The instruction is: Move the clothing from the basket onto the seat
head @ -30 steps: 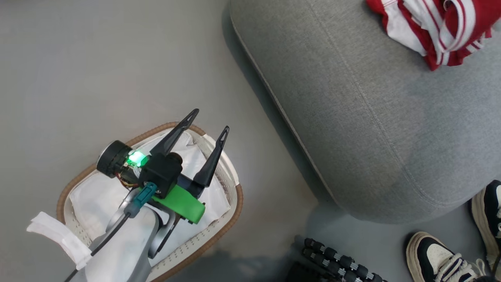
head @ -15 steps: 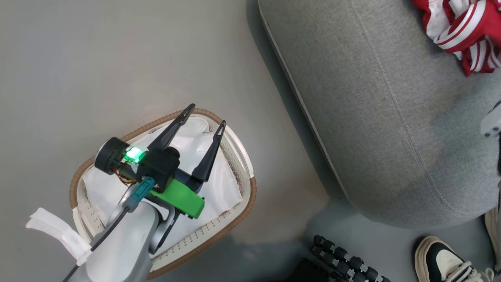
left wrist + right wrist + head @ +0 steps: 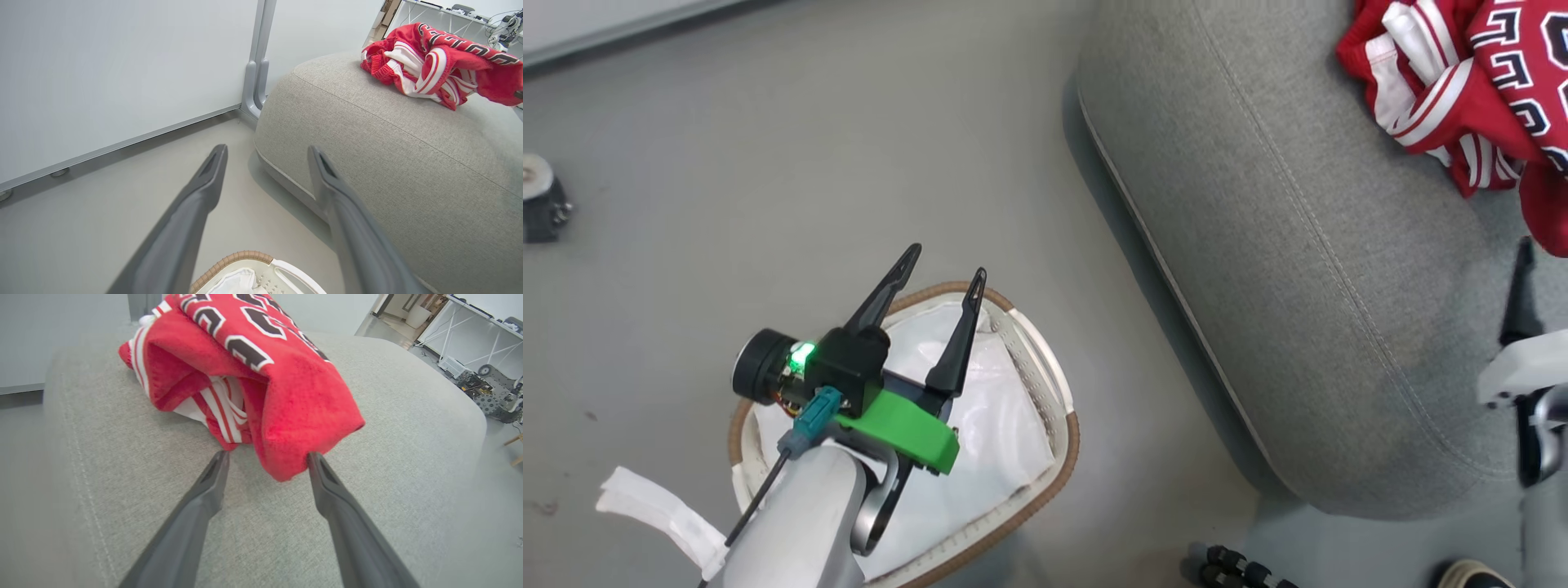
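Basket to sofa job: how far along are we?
Done: the red clothing lies piled on the seat, the jersey on top. In hand: nothing; the right hand is open at the jersey's hem, the left hand open above the basket. Left: what shows of the basket holds a white sheet, no red, though the left arm hides part. Likely just pulling back.

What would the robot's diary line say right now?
clothing: on seat | basket: white sheet inside | left gripper: open, over basket | right gripper: open, by clothing
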### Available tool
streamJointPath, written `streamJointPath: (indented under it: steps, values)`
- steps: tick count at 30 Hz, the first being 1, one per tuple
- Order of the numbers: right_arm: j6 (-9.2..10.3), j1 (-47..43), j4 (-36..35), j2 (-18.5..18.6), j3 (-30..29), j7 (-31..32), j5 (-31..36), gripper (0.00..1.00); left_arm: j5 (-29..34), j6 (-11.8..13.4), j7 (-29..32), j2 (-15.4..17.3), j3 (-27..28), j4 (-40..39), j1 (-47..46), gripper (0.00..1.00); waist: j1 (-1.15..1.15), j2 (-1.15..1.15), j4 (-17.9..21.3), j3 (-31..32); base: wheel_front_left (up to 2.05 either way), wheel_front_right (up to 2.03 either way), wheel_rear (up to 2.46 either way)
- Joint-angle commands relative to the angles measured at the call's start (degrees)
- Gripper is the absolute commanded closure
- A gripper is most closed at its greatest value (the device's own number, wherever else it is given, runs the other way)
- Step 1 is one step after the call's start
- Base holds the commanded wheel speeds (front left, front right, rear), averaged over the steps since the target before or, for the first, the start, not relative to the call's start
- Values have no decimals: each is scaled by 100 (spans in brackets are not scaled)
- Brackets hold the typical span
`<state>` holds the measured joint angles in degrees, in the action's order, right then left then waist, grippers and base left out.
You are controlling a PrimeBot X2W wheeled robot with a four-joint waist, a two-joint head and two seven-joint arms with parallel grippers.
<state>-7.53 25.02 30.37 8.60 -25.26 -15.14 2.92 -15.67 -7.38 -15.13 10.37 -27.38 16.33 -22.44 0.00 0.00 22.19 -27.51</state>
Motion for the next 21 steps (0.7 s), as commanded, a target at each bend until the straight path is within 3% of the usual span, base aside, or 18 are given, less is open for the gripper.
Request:
streamJointPath:
  steps: [1,10,21]
  values:
    - [7,-164,-100,-45,195,0,-43,0,21,-17,-3,-54,83,13,152,0,0,0,-244,417,0,0,0]
    - [8,-340,-787,-241,1240,-1,-494,0,90,-17,-2,-376,610,38,482,0,0,0,-797,1020,0,0,0]
    - [8,-378,-976,-460,2188,-1,-862,0,361,-18,-2,-605,1539,217,924,0,0,0,-1502,1523,0,0,0]
